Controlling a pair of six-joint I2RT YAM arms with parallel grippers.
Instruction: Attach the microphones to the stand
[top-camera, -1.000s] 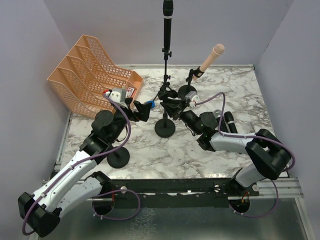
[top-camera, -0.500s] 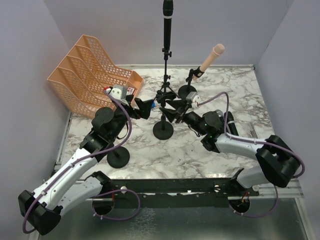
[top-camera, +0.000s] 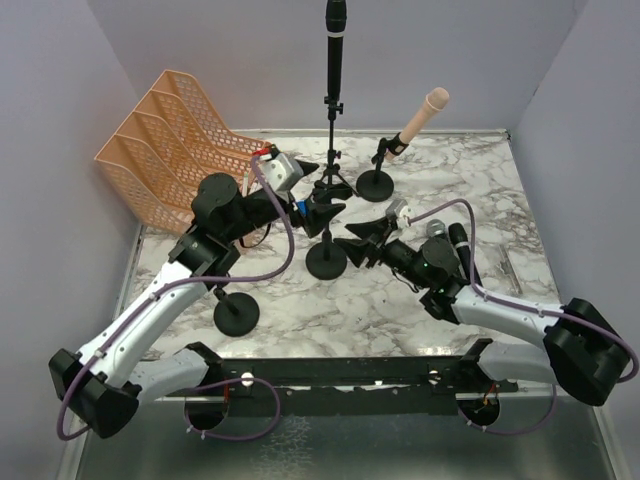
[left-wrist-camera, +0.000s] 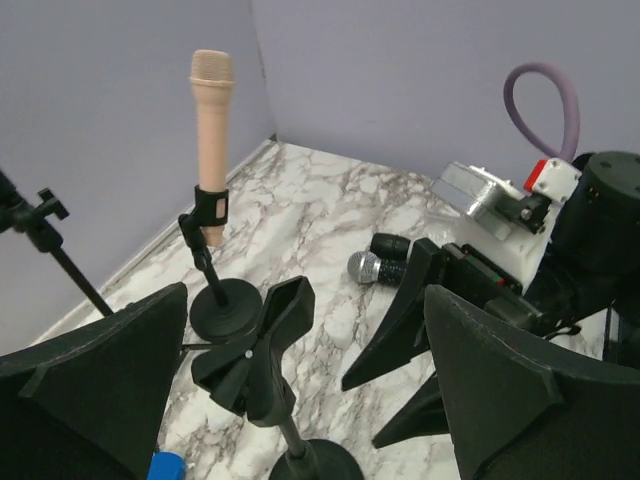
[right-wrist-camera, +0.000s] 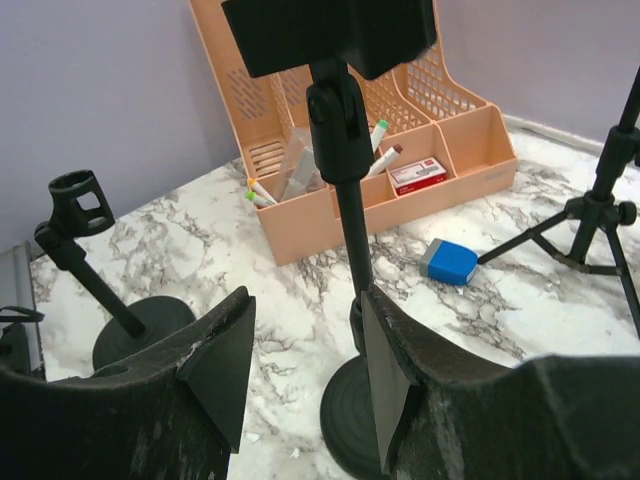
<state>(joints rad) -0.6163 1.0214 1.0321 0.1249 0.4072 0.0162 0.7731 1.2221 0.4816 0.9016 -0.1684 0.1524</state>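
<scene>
1 pale pink microphone (top-camera: 422, 113) is being held slanted in a short rear stand (top-camera: 376, 185); 1 black microphone (top-camera: 335, 35) upright atop the tripod (top-camera: 332, 120); 2 more microphones (top-camera: 460, 248) are lying on the veined marble table (top-camera: 340, 312) ringed by lilac walls (top-camera: 240, 50); the left gripper (top-camera: 330, 187) and right gripper (top-camera: 350, 240) are being held spread, empty.

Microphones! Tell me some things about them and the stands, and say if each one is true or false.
1. The pink microphone sits up in a holder. True.
2. The tall stand holds a white microphone. False: it holds a black microphone.
3. The silver-headed microphone lies on the table. True.
4. The middle stand already has a microphone. False: its clip is empty.
</scene>
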